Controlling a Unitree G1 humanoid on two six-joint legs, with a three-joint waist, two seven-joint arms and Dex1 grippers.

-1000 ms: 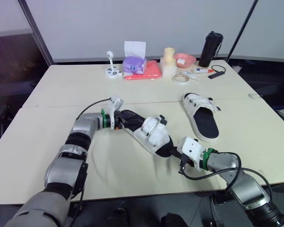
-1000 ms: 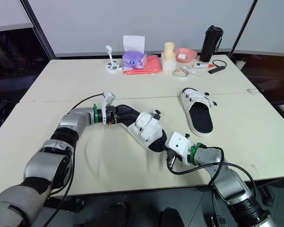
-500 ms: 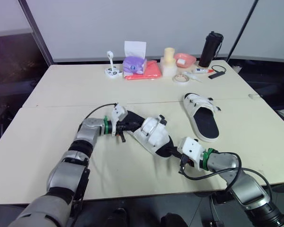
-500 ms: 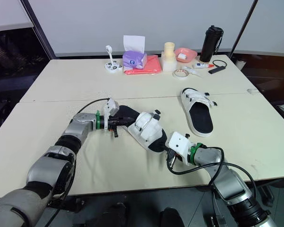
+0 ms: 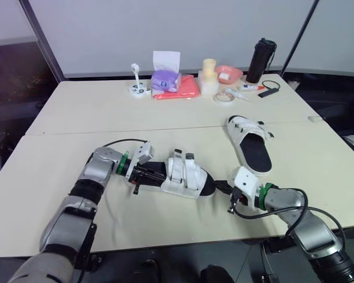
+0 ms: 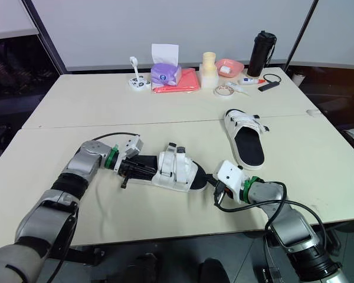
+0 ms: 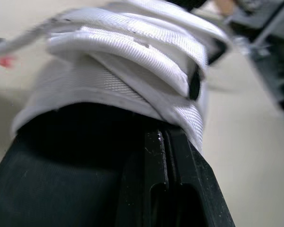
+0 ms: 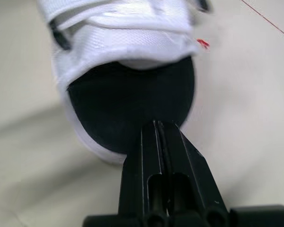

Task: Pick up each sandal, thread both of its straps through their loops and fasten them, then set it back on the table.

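near sandal flat on worktop, straps up. left fingers pressed together on its black footbed; right fingers together, touching the opposite end. second sandal well apart.

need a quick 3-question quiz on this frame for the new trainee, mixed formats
1. True or false: the near sandal touches the far sandal.
2. The left gripper and right gripper are: A) both at the near sandal, one at each end; B) both at the far sandal; C) one at each sandal.
3. What tall dark thing stands near the far right corner of the table?

Key: 1 false, they lie apart. 2 A. 3 the black bottle.
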